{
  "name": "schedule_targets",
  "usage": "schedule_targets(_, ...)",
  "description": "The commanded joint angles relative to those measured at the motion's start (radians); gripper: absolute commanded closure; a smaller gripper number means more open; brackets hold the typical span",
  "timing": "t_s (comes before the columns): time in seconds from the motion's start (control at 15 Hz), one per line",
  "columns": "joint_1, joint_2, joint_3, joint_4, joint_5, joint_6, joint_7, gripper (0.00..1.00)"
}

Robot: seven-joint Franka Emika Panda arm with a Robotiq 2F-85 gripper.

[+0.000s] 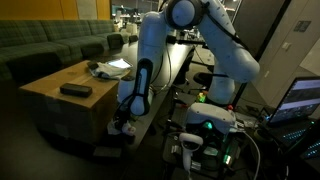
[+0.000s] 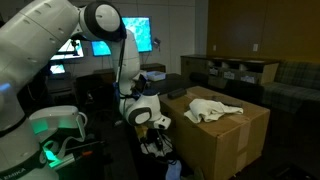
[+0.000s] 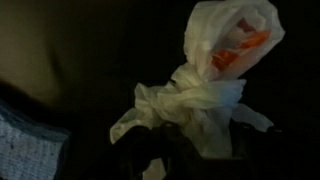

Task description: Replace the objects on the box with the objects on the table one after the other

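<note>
From the left in an exterior view, the large tan-brown cardboard box [image 1: 55, 100] carries a flat black bar-shaped object [image 1: 75, 90]. Further along, near its far edge, lies a crumpled white bundle [image 1: 106, 68]. Both sit on the box top, so no swap looks done yet. Just beside the box's right-hand corner, the Robotiq gripper [image 1: 122, 124] hangs low against the box wall.

In the wrist view a knotted white plastic bag with something orange inside [image 3: 215, 70] lies on a dark surface [image 3: 100, 60] — probably the low black table. Its knot is right at the dark fingers. The jaws are still apart and have not yet pinched the knot; I cannot tell whether they are closing.

Thin film slips, so a pinch on a loose fold rather than the knot could let the bag slide out on the lift. The bag is long and floppy — raised too close to the wall, it could snag the box's top edge. Set down carelessly, it might nudge the black object or the bundle off.

There is open room above the box top. Down low it is tight, between the box wall and the green-lit control unit with cables [image 1: 205, 128] to the right.
</note>
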Motion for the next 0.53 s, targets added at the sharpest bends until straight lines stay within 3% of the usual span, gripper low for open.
schedule_targets(0.0,-0.099,-0.12,0.079,-0.077,-0.002,-0.096,-0.042,0.91)
schedule_targets(0.13,-0.126,-0.196,0.094,-0.118,0.004,-0.172,-0.043,0.99)
schedule_targets(0.47,-0.137,-0.397,0.085,-0.209,0.009,-0.324,-0.021,0.98)
